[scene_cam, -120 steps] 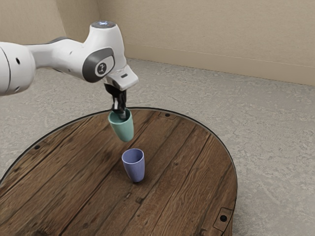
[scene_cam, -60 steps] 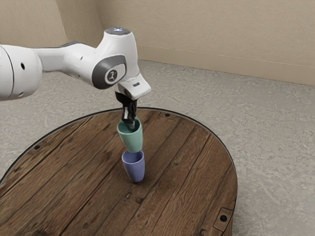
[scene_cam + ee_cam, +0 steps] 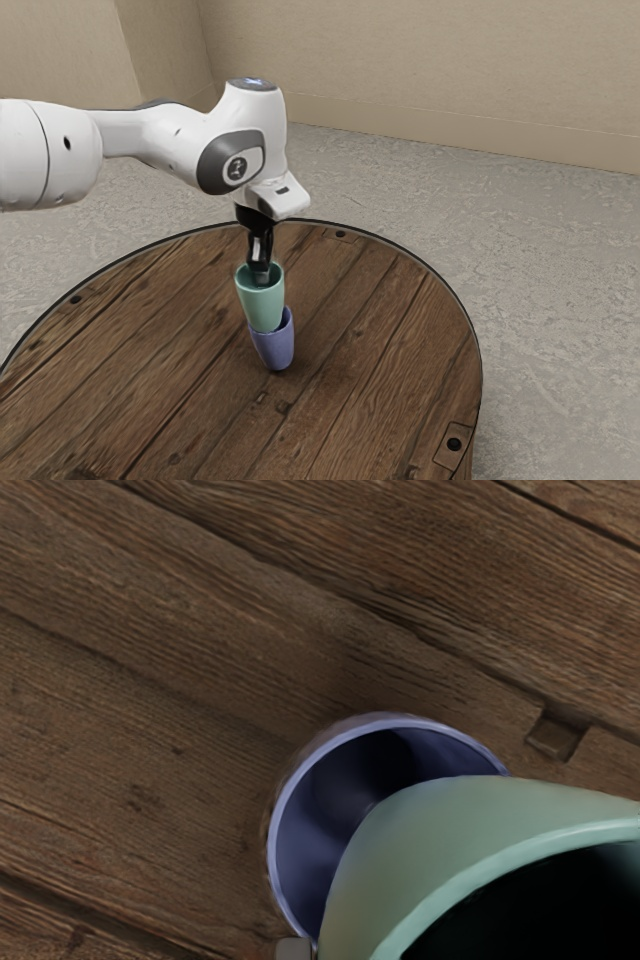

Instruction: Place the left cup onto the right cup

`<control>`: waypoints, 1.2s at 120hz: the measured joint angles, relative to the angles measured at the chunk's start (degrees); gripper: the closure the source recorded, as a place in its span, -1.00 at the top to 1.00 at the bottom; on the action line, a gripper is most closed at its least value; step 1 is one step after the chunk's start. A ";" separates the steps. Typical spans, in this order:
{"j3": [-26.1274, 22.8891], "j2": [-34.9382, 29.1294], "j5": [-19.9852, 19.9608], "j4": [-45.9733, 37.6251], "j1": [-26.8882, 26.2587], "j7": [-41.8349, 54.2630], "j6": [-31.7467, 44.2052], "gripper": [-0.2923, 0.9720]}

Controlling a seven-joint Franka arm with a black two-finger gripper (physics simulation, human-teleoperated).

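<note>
A green cup hangs from my gripper, whose black fingers pinch its rim. Its base has sunk into the mouth of a purple cup standing upright on the round wooden table. The green cup leans slightly. In the wrist view the green cup sits close under my hand, overlapping the open purple cup, whose inside is partly visible beside it.
The table's dark rim curves round on the exterior view's right, with a metal bracket at its edge. Beyond it lies a grey carpeted floor and a beige wall. Bare planks surround the cups.
My gripper carried the green cup toward the exterior view's right, over the purple cup, then lowered it. Its base now sits inside the purple cup's mouth.
</note>
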 joint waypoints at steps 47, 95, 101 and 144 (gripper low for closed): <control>0.02 2.60 0.34 0.43 0.57 -1.06 0.38 -0.70; 0.02 3.71 0.21 0.66 0.82 -0.87 1.14 -0.12; 0.02 3.46 0.18 0.66 0.82 -0.76 1.15 0.02; 0.11 0.79 0.17 0.66 0.50 -0.20 0.86 0.44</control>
